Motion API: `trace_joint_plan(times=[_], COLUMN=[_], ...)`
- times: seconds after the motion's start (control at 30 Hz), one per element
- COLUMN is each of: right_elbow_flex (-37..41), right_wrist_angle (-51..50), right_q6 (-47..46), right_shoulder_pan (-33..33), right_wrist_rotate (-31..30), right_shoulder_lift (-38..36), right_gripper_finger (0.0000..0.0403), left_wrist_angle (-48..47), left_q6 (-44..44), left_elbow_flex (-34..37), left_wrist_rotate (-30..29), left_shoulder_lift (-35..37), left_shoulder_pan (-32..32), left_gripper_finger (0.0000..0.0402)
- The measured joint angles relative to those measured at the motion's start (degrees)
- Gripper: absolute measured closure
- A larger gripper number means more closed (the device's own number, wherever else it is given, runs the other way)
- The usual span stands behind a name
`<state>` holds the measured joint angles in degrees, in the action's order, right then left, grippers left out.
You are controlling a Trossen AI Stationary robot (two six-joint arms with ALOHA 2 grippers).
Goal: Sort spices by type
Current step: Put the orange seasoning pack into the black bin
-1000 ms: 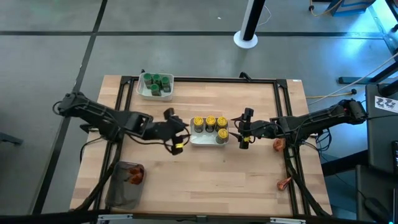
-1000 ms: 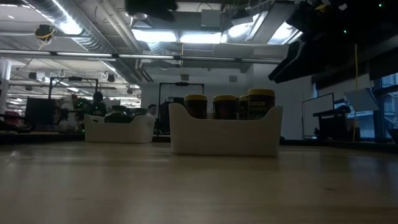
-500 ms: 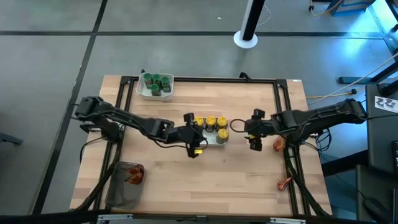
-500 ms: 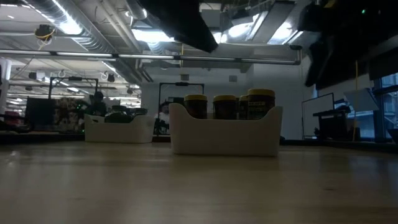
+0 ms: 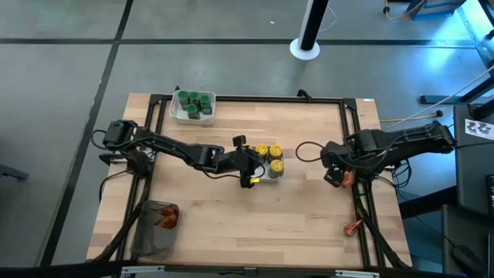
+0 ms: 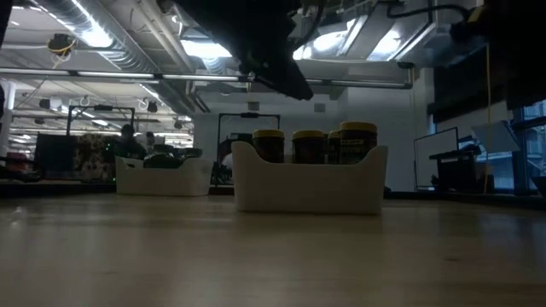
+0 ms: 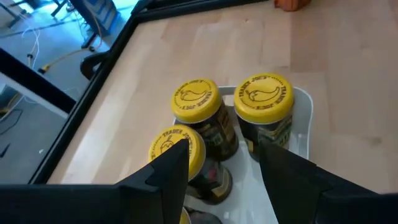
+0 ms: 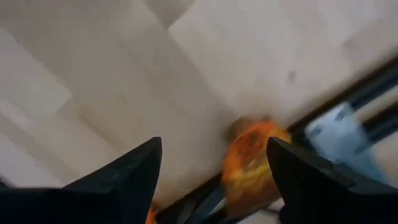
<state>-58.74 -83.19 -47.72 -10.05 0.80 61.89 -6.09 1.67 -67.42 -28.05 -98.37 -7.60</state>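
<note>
Left gripper (image 5: 248, 171): over the white tray (image 5: 272, 176) of yellow-lidded jars (image 7: 263, 101) at mid-table, fingers parted with nothing between them. Right gripper (image 5: 333, 174): fingers apart, empty, beside an orange packet (image 8: 249, 163) at the table's right edge.

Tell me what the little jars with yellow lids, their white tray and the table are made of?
The yellow-lidded jars look like dark glass or clear plastic, since their sides shine; the lids look like smooth printed plastic. The white tray seems moulded plastic, matte with rounded corners. The table looks like pale wood, showing plank seams and grain.
</note>
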Motion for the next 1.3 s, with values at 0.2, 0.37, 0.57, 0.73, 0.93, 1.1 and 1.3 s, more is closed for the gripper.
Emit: trace_joint_plan(times=[0.2,0.37,0.57,0.73,0.93,1.1,1.3], right_elbow_flex=[0.0,0.0,1.6,4.4,7.4,8.6,11.5], right_wrist_angle=[-2.1,-7.3,-6.8,-6.9,-6.8,-6.7,-5.7], right_q6=[-11.0,-21.0,-28.2,-30.0,-31.8,-32.0,-33.3], right_shoulder_pan=[-3.6,-7.0,-10.0,-9.9,-9.9,-9.9,-9.8], right_wrist_rotate=[7.5,10.4,8.6,6.8,6.5,5.1,5.2], right_shoulder_lift=[0.2,0.1,0.9,2.1,2.4,2.6,2.6], right_gripper_finger=[0.0112,0.0112,0.0112,0.0112,0.0112,0.0112,0.0112], left_wrist_angle=[-2.1,-2.4,-2.3,-2.2,-1.9,-1.8,-1.8], left_q6=[-0.4,-0.4,-0.4,-0.4,-0.2,-0.2,-0.2], left_elbow_flex=[0.0,0.0,0.0,0.0,0.0,0.0,0.0], left_wrist_rotate=[0.1,0.1,0.2,0.2,0.2,0.2,0.2], left_shoulder_lift=[0.0,0.0,0.0,0.0,0.0,0.0,0.0], left_shoulder_pan=[0.1,-0.6,-0.7,-0.7,-0.6,-0.6,-0.5], left_gripper_finger=[0.0224,0.0224,0.0224,0.0224,0.0224,0.0224,0.0224])
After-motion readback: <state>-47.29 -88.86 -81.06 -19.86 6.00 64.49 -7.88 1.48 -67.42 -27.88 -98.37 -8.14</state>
